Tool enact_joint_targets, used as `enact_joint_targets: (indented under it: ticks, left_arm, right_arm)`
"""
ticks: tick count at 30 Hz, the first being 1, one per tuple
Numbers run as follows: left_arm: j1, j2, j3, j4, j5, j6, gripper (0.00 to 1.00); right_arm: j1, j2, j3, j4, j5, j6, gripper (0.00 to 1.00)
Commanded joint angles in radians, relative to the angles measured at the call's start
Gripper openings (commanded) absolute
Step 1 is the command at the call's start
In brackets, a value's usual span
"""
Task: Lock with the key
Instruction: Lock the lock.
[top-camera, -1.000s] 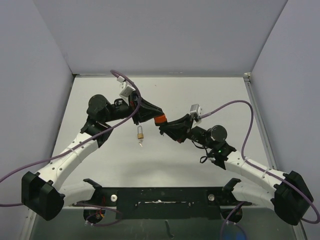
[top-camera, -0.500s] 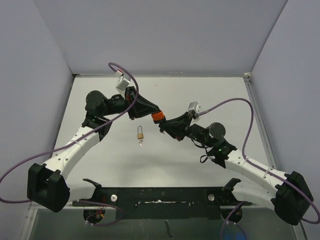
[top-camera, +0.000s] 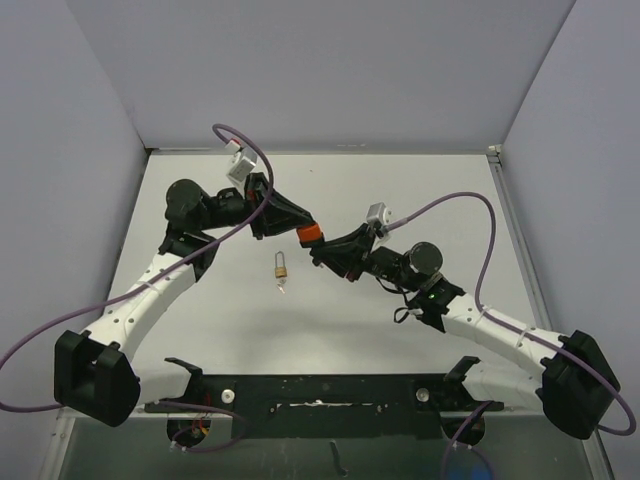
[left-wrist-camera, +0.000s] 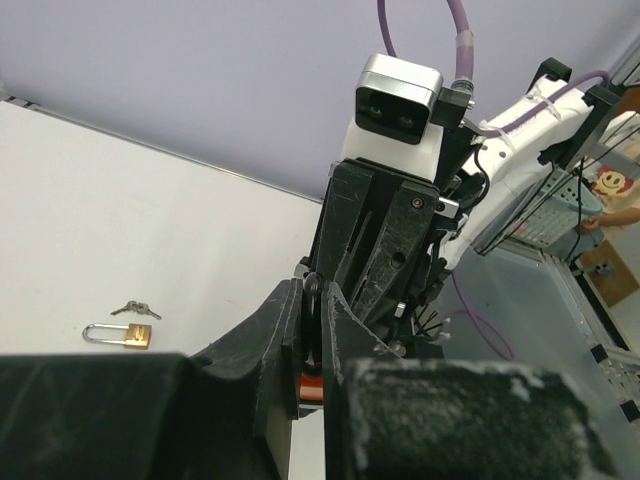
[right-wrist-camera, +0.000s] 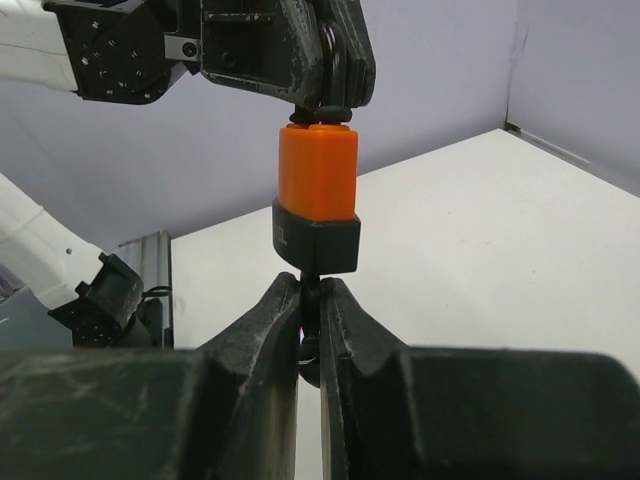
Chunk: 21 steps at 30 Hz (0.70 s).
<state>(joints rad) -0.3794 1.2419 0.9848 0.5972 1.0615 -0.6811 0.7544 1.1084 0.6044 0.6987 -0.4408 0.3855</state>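
Brass padlock (top-camera: 282, 267), keys (top-camera: 284, 288) lie near held orange lock (top-camera: 310, 235)

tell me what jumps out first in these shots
The left gripper and right gripper meet nose to nose above the middle of the table, the left shut on an orange lock held in the air between them, the right on the key at its bottom. Below them on the table lies a small brass padlock, untouched, with keys beside it.
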Motion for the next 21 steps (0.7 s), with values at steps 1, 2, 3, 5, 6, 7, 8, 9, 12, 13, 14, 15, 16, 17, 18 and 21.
enact_joint_targets:
  ticks: [1,2,3,5,6,7,8,9,12,13,14,15,16,17,18,21]
  left_arm:
    - [0.068,-0.081,0.154,0.302,-0.233,-0.008,0.0]
    - [0.067,-0.095,0.151,0.274,-0.247,0.022,0.0]
    - [0.067,-0.11,0.151,0.244,-0.256,0.047,0.0]
    - [0.068,-0.132,0.164,0.182,-0.27,0.089,0.0]
    - [0.068,-0.136,0.175,0.154,-0.271,0.106,0.0]
    - [0.068,-0.137,0.192,0.132,-0.272,0.117,0.0]
    - [0.068,-0.135,0.206,0.114,-0.274,0.126,0.0]
    - [0.068,-0.132,0.218,0.103,-0.274,0.131,0.0]
    - [0.068,-0.113,0.236,0.12,-0.266,0.117,0.0]
    - [0.068,-0.11,0.235,0.134,-0.261,0.104,0.0]
    - [0.067,-0.109,0.232,0.144,-0.258,0.097,0.0]
    - [0.068,-0.11,0.225,0.148,-0.256,0.093,0.0]
    - [0.068,-0.112,0.215,0.145,-0.257,0.091,0.0]
    - [0.068,-0.115,0.204,0.14,-0.257,0.091,0.0]
    - [0.068,-0.118,0.189,0.133,-0.258,0.093,0.0]
    - [0.066,-0.127,0.152,0.062,-0.249,0.119,0.0]
  right_arm:
    - [0.026,0.051,-0.087,-0.234,-0.214,-0.014,0.0]
    - [0.029,0.053,-0.091,-0.227,-0.226,-0.012,0.0]
    - [0.031,0.053,-0.095,-0.227,-0.232,-0.011,0.0]
    - [0.038,0.049,-0.106,-0.237,-0.245,-0.018,0.0]
    - [0.041,0.047,-0.112,-0.248,-0.246,-0.022,0.0]
    - [0.045,0.044,-0.118,-0.257,-0.248,-0.028,0.0]
    - [0.049,0.041,-0.123,-0.271,-0.246,-0.031,0.0]
    - [0.055,0.039,-0.129,-0.282,-0.244,-0.036,0.0]
    - [0.068,0.03,-0.152,-0.301,-0.223,-0.041,0.0]
    - [0.071,0.02,-0.158,-0.303,-0.213,-0.042,0.0]
    - [0.073,0.005,-0.163,-0.31,-0.201,-0.043,0.0]
    - [0.075,-0.011,-0.164,-0.315,-0.185,-0.047,0.0]
    - [0.075,-0.03,-0.162,-0.324,-0.17,-0.049,0.0]
    - [0.076,-0.047,-0.157,-0.334,-0.153,-0.055,0.0]
    - [0.076,-0.065,-0.147,-0.351,-0.13,-0.063,0.0]
    - [0.076,-0.114,-0.112,-0.419,-0.043,-0.1,0.0]
